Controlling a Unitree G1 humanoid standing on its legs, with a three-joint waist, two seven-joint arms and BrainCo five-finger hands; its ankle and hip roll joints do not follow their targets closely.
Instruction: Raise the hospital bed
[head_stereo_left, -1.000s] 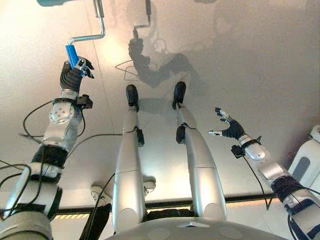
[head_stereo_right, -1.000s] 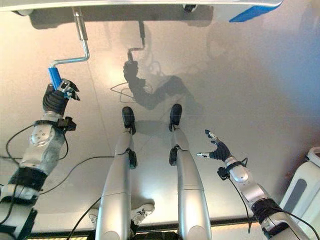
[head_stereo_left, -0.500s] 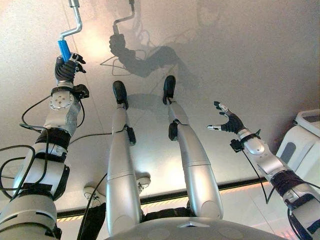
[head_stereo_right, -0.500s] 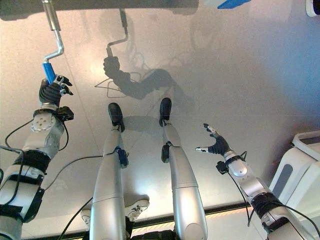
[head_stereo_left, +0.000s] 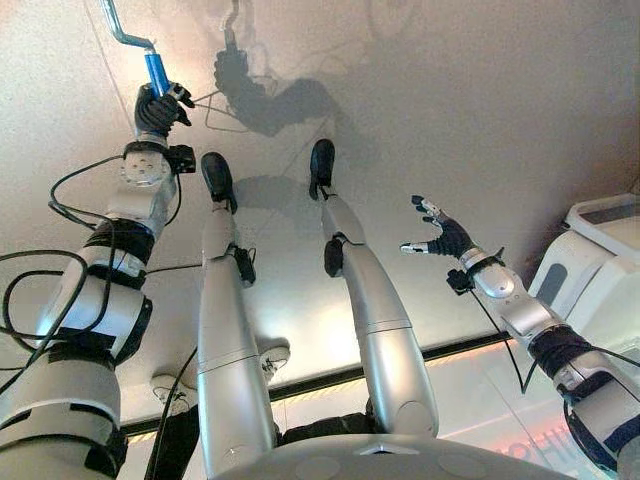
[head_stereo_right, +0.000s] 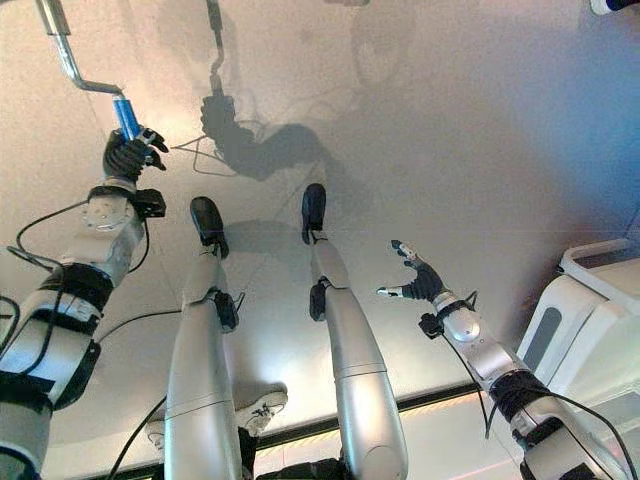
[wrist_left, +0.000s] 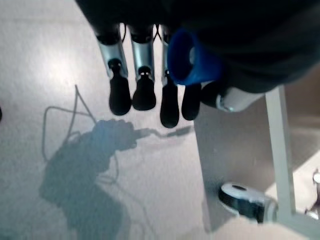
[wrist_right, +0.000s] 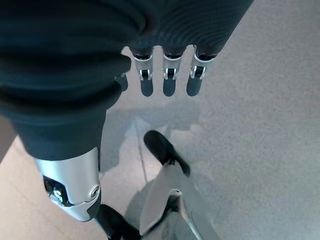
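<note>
Pale speckled floor (head_stereo_left: 480, 120), bed caster (wrist_left: 246, 200)

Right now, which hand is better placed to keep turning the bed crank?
The left hand. Its fingers are curled round the blue crank handle. The right hand hangs open above the floor, far from the crank.

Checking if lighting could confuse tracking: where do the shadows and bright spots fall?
Left eye view: the left hand, curled round the blue crank handle, casts a dark shadow on the floor beyond; bright glare lies between. Left wrist view: the same shadow, soft-edged. Right hand hangs open.
</note>
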